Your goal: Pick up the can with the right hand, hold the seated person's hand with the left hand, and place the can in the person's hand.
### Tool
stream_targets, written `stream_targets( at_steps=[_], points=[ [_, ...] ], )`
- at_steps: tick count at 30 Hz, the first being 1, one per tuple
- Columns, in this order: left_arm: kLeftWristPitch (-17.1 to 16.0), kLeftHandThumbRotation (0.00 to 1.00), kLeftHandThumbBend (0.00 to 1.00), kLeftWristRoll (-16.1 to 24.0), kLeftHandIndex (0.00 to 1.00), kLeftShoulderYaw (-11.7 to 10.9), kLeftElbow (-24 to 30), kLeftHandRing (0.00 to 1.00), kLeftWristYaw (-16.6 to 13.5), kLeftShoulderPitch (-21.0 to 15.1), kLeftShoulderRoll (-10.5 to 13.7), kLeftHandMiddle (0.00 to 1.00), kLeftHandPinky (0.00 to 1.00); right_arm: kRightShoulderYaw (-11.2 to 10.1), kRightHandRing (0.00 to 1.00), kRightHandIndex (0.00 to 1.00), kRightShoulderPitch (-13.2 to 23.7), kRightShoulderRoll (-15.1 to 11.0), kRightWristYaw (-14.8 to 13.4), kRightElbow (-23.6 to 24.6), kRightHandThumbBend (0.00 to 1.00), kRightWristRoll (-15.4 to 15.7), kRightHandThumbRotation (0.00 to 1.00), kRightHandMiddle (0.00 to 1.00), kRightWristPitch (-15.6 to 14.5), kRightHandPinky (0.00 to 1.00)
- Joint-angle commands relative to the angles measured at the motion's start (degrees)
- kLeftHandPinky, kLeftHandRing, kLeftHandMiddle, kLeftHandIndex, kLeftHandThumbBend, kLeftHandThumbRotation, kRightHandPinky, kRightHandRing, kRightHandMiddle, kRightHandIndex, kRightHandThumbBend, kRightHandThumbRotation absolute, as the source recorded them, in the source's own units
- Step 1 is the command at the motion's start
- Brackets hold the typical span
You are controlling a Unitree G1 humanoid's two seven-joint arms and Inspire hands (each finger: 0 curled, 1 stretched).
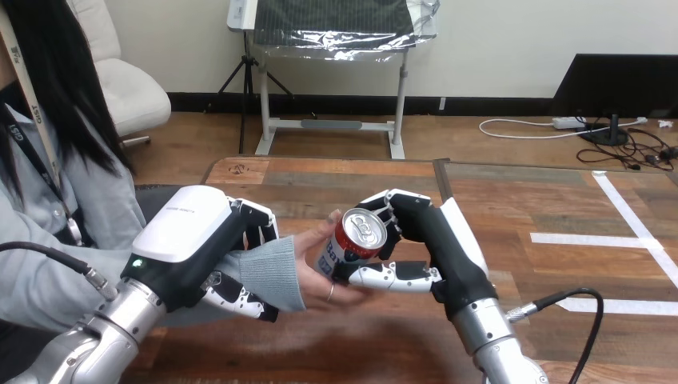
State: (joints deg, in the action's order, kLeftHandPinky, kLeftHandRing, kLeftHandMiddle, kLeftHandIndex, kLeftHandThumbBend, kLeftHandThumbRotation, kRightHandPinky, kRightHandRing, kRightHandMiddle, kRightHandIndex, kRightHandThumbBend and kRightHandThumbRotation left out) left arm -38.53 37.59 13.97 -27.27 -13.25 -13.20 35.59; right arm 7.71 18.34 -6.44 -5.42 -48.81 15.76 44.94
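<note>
Wooden table point(520, 200); white tape strips point(588, 238) on right part.

1. The can point(357, 244) has a red top band, a blue-and-white lower body and a silver lid with a tab. It tilts lid-up toward me, pinched between the fingers and thumb of my right hand point(436, 240), its base against the person's palm.
2. The person's hand point(316, 276) lies palm up and open under the can. My left hand point(192, 240) is curled round its grey-sleeved wrist.
</note>
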Motion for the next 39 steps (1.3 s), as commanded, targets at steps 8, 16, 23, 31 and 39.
stream_targets(
  at_steps=[8, 16, 23, 31, 39],
  points=[
    [-0.94, 0.07, 1.0, -2.19, 0.36, -2.8, 5.35, 0.27, -1.42, -3.92, -2.08, 0.33, 0.23, 1.26, 0.37, 0.54, 0.82, 1.99, -0.39, 5.69, 0.72, 0.17, 0.0, 0.46, -0.15, 0.32],
    [-1.13, 0.07, 1.0, -1.88, 0.36, -2.69, 5.09, 0.27, -1.82, -4.2, -2.52, 0.32, 0.23, 2.15, 0.36, 0.54, -0.13, 3.17, -0.31, 6.48, 0.71, 0.34, 0.0, 0.44, 0.39, 0.32],
    [-0.58, 0.07, 1.0, -2.14, 0.36, -2.67, 5.4, 0.27, -1.19, -4.25, -2.88, 0.32, 0.23, 2.9, 0.36, 0.54, -1.26, 3.96, -0.44, 8.29, 0.71, 1.11, 0.0, 0.44, -0.65, 0.32],
    [-0.44, 0.07, 1.0, -2.09, 0.36, -2.57, 5.32, 0.27, -1.27, -4.42, -3.12, 0.32, 0.23, 3.72, 0.35, 0.54, -2.38, 4.64, -0.57, 9.67, 0.72, 1.55, 0.0, 0.45, -1.12, 0.31],
    [-0.38, 0.08, 1.0, -2.11, 0.36, -2.55, 5.29, 0.27, -1.18, -4.49, -3.23, 0.32, 0.23, 4.17, 0.35, 0.54, -3.16, 4.7, -0.33, 11.09, 0.7, 1.43, 0.0, 0.45, -2.15, 0.3]
  ],
)
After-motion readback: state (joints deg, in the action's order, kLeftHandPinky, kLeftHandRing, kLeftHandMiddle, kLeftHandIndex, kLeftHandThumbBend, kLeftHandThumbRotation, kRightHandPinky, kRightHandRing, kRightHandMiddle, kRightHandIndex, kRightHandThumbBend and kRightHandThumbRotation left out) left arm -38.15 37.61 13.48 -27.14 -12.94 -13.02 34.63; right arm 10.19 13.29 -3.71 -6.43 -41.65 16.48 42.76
